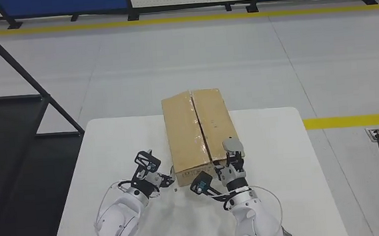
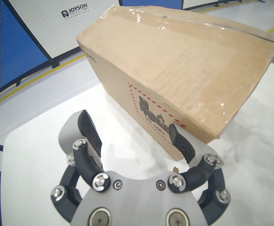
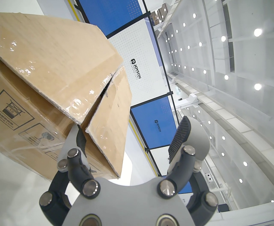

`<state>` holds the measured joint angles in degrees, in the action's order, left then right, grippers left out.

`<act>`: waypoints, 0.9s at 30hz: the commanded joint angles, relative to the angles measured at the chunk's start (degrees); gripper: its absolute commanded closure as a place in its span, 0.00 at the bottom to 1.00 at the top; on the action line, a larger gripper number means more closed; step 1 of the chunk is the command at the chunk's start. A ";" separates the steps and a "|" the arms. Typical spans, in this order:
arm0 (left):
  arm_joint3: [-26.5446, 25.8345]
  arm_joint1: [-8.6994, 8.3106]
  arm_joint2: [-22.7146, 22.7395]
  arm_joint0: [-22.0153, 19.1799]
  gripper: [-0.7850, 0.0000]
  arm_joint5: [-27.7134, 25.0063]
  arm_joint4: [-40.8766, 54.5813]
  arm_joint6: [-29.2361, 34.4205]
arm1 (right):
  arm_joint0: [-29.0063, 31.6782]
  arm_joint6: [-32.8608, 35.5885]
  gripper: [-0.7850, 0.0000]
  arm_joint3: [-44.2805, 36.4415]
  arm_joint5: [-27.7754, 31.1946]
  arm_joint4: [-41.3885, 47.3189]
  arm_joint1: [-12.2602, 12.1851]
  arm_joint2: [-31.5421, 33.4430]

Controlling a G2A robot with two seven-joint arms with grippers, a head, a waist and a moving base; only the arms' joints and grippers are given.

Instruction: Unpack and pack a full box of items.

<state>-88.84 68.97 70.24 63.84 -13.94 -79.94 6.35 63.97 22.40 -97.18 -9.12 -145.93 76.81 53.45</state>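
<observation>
Left gripper [image 2: 128,122] hangs released beside the box's [image 2: 171,70] near corner. Right gripper [image 3: 131,128], spread, straddles its lifted flap [image 3: 115,107]. Box sits on the table [image 1: 111,144]: stiff cardboard, slick tape [image 2: 203,107], likely heavy, so pinch flap edges.

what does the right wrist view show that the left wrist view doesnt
Right wrist view: the box's top flaps parted at the near end, the open right gripper with one flap's corner between its fingers, and ceiling lights.

Left wrist view: the red dashed label on the box's side, the white table, and the open left gripper low beside that side.

Both: the box with shiny tape on top, and blue and white panels behind.
</observation>
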 commanded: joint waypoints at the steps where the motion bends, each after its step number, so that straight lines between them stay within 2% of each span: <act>1: 0.14 0.05 -0.12 -0.13 0.00 -0.05 -0.07 -0.07 | -0.10 0.26 0.07 0.29 -0.20 0.16 0.22 0.21; 3: 0.31 0.09 -0.10 -0.14 0.00 0.06 -0.09 -0.07 | -0.15 0.39 0.24 0.63 -0.43 0.45 0.44 0.49; 6: 0.51 0.12 0.20 0.08 0.00 0.41 0.08 -0.23 | -0.13 0.41 0.38 1.19 -0.43 0.92 0.73 0.87; 7: 0.54 0.12 0.33 0.18 0.00 0.48 0.12 -0.27 | -0.12 0.38 0.49 1.38 -0.45 0.99 0.82 1.01; 9: 0.41 0.10 0.73 0.41 0.00 0.80 0.16 -0.37 | -0.02 0.24 0.54 1.66 -0.50 1.09 0.99 1.22; 11: 0.17 0.05 1.38 0.71 0.00 1.31 0.23 -0.58 | 0.15 0.02 0.65 1.85 -0.49 1.03 1.13 1.41; 14: -0.46 -0.06 2.63 1.30 0.00 2.08 0.41 -0.83 | 0.45 -0.26 0.76 2.00 -0.53 0.97 1.34 1.75; 19: -1.48 -0.29 4.87 2.40 0.00 2.84 0.93 -0.78 | 0.94 -0.67 0.85 2.00 -0.59 0.96 1.70 2.16; 22: -2.01 -0.40 6.00 3.02 0.00 3.15 1.19 -0.71 | 1.27 -1.06 0.98 1.99 -0.66 0.80 1.88 2.39; 27: -2.67 -0.57 7.70 3.96 0.00 3.27 1.81 -0.84 | 1.92 -1.69 1.00 1.75 -0.62 0.64 2.13 3.06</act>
<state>-91.40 68.43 77.65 67.65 -10.70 -78.14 5.50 65.75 20.85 -95.35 -9.72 -145.28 78.90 56.38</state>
